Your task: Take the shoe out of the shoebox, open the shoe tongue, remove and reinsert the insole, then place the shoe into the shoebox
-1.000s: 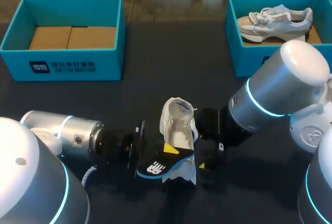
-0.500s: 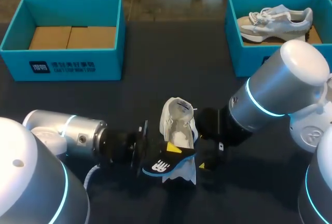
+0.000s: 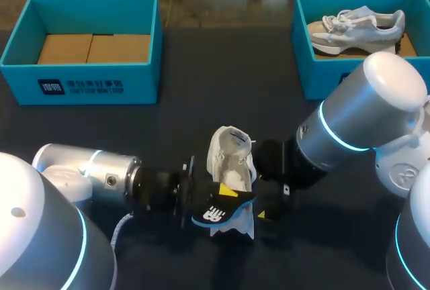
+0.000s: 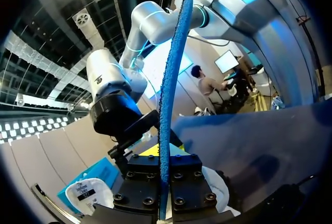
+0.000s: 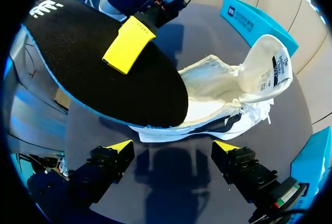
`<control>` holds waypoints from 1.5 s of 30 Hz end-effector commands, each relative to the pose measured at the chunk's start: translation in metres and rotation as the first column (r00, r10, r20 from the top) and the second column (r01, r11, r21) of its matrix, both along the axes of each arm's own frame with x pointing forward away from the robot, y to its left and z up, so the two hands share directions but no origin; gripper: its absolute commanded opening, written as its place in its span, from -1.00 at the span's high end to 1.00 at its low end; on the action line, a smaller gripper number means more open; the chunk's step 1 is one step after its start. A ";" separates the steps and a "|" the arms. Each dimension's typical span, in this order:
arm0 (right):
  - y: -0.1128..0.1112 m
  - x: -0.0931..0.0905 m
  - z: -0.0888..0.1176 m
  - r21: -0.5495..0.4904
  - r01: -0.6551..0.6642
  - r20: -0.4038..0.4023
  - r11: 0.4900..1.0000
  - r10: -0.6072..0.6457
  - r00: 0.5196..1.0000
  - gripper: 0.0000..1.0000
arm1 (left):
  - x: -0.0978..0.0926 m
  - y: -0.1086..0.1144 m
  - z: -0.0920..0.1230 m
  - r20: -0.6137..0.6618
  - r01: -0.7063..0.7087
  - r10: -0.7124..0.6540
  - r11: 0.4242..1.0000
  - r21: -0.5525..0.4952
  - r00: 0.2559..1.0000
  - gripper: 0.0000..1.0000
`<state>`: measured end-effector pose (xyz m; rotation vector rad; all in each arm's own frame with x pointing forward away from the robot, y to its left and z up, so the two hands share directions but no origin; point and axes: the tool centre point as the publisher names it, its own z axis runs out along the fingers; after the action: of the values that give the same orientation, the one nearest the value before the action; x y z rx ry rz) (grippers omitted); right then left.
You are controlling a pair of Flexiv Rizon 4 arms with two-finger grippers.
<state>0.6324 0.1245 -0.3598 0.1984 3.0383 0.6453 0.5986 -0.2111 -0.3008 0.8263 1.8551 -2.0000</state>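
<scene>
Our left gripper (image 3: 226, 199) is clenched on the insole (image 3: 216, 213), a thin flat sheet with a black fabric top and a rough blue foam rim. Seen along our left fingers, it stands edge-on, pinched between the two black finger blocks, and one yellow pad (image 5: 128, 45) lies flat on its black face. The end of the insole farthest from those jaws overlaps the mouth of the shoe (image 3: 232, 161), a soft white fabric trainer lying on the dark matte table (image 3: 222, 88). Its padded tongue (image 5: 272, 68) is folded back with the label showing. Our right gripper (image 5: 174, 149) is released, its yellow wedge tips spread wide; the shoe lies just ahead of them, apart from both.
</scene>
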 end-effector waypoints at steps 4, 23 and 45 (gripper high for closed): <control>0.001 -0.001 -0.001 0.000 0.001 0.001 1.000 -0.001 1.000 -1.00 | 0.003 -0.006 -0.008 0.001 -0.016 0.016 1.000 0.004 1.000 1.00; 0.001 -0.001 -0.001 0.000 0.001 0.001 1.000 -0.001 1.000 -1.00 | 0.017 -0.004 -0.026 -0.041 -0.096 0.098 0.994 0.045 0.994 1.00; 0.001 -0.001 -0.001 0.000 0.001 0.001 1.000 -0.001 1.000 -1.00 | 0.052 -0.011 -0.054 -0.050 -0.167 0.175 0.977 0.130 0.983 1.00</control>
<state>0.6324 0.1244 -0.3597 0.1979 3.0387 0.6460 0.6429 -0.2164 -0.3485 0.6184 2.0214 -1.8424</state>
